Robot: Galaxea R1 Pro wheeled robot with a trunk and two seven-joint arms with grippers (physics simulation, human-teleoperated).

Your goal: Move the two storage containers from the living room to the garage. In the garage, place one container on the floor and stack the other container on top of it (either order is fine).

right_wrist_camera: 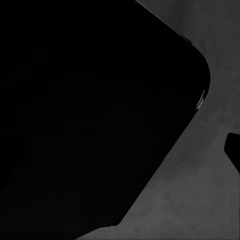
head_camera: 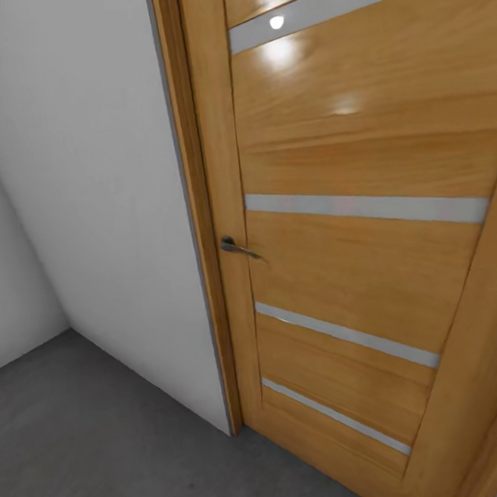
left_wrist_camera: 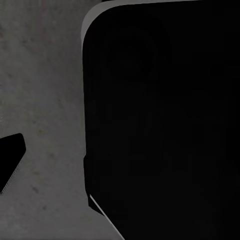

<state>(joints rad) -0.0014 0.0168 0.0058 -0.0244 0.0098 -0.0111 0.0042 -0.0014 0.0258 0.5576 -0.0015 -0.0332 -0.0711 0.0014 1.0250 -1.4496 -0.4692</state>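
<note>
Room: bare interior with plain pale grey walls [head_camera: 82, 181] meeting in a corner at the head view's left, one wall running back from that corner to a door frame. Floor [head_camera: 93, 446]: dark grey, mottled concrete, matte, reaching from the wall base to the foot of the door. Door [head_camera: 355, 253]: glossy honey-coloured wood with horizontal grain, set in a matching wood frame [head_camera: 199, 208]; four narrow pale frosted strips cross the leaf at intervals from top to bottom; bright ceiling-light reflections sit on the upper panels. The whole door appears tilted in the head view, leaning toward the right. Handle [head_camera: 237, 246]: small dark metal lever near the frame-side edge of the leaf, about mid-height, pointing across the wood. Left wrist view: the same mottled grey concrete [left_wrist_camera: 40, 100] beside a large black rounded-corner body [left_wrist_camera: 160, 125] that covers most of the picture; a small black tip [left_wrist_camera: 10, 155] juts in at one edge, too little of it visible to identify. Right wrist view: a similar black rounded mass [right_wrist_camera: 90, 115] over darker grey concrete [right_wrist_camera: 200, 200], with a small black sliver at the edge. Claws: whether either is apart or together cannot be told from these pictures. Storage containers: no orange-red tray can be located anywhere in these pictures.
</note>
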